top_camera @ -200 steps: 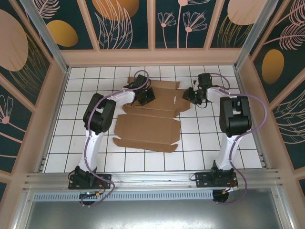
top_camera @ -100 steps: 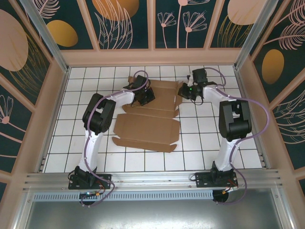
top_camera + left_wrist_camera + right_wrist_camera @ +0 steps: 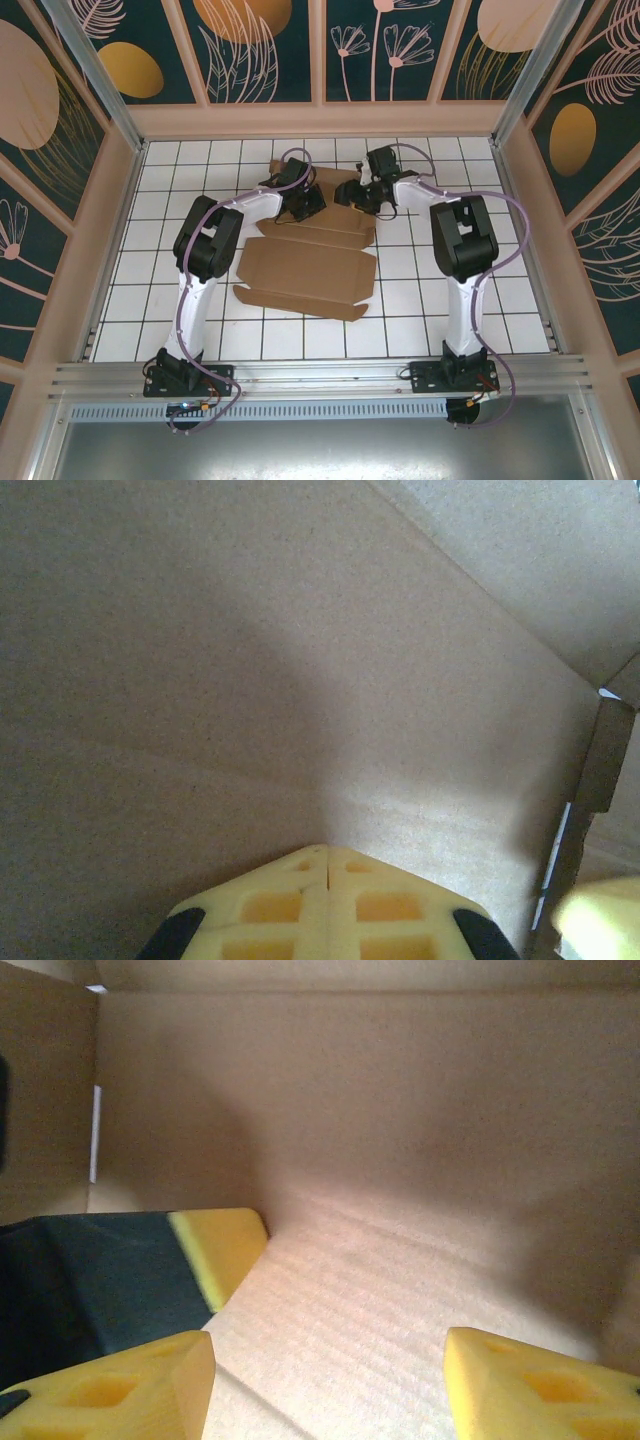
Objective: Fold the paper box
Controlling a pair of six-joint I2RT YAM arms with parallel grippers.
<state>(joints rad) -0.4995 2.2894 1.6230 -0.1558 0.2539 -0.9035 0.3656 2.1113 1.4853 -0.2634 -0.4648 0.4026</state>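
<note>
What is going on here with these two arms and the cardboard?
Two robot arms are working on the paper box, a brown die-cut sheet on the white tiled table. The left gripper, fingers shut, is low over the sheet's far part. The right gripper, open, faces the cardboard at its far right side. The near panel lies flat, so the box is not yet formed.

Left arm [image 3: 208, 240] extended forward, left claw [image 3: 327, 858] pressed closed, right arm [image 3: 458, 238] angled inward, right claw [image 3: 325, 1355] spread wide

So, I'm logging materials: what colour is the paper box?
Plain brown cardboard, no print; the paper box shows best in the top external view.
</note>
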